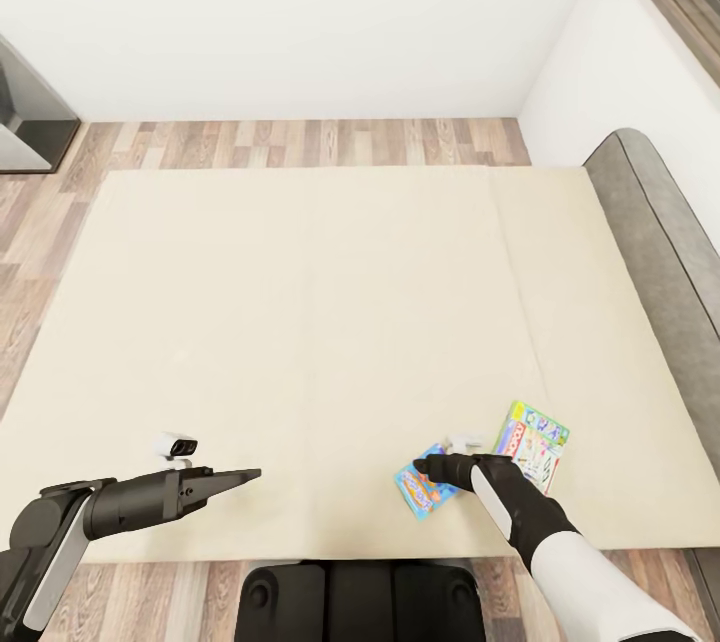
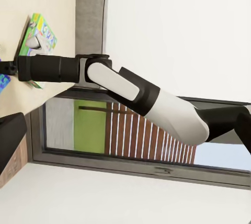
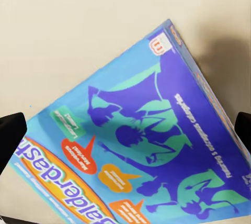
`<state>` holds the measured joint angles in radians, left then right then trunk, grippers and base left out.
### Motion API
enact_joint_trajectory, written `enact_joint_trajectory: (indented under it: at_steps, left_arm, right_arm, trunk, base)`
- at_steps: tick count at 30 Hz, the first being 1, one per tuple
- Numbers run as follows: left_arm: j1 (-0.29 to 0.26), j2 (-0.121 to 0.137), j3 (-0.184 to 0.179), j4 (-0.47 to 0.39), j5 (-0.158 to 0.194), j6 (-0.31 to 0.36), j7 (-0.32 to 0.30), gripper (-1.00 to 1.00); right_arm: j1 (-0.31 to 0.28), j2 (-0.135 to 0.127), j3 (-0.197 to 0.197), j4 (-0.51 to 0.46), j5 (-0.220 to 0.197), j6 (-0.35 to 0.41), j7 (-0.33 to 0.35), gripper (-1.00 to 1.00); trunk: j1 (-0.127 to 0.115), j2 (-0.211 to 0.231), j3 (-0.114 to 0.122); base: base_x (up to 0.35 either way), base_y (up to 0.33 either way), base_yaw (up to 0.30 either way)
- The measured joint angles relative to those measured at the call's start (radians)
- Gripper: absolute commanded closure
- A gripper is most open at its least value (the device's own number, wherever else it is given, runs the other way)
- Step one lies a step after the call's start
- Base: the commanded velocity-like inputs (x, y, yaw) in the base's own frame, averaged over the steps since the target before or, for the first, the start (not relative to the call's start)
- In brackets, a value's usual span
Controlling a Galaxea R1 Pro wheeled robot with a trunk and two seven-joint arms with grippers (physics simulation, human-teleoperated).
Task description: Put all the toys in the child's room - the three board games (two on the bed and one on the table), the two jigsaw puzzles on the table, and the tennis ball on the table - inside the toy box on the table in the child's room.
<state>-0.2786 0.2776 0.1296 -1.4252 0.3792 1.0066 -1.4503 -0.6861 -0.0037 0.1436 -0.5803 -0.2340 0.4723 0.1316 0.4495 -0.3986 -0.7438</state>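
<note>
Two board games lie near the front right of the cream bed. The blue board game sits just under my right gripper. In the right wrist view the blue board game is very close, and the open gripper's dark fingertips stand at either side of it, apart from it. The pale board game with its green edge lies just to the right; it is also in the left wrist view. My left gripper hovers open over bare mattress at the front left, holding nothing.
A grey padded headboard runs along the bed's right side, against a white wall. Wooden floor borders the bed on the far side and the left. A dark piece of furniture stands at the far left. My base is at the bed's near edge.
</note>
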Motion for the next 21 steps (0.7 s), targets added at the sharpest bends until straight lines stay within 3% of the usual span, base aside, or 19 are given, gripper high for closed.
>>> enact_joint_trajectory:
  at_steps: [21]
  left_arm:
    - [0.000, 0.000, 0.000, 0.000, -0.001, 0.000, 0.000, -1.00]
  right_arm:
    - [0.000, -0.016, -0.003, 0.001, 0.002, 0.000, 0.002, -1.00]
  trunk:
    - [0.000, 0.000, 0.000]
  base:
    - [-0.006, 0.029, 0.000]
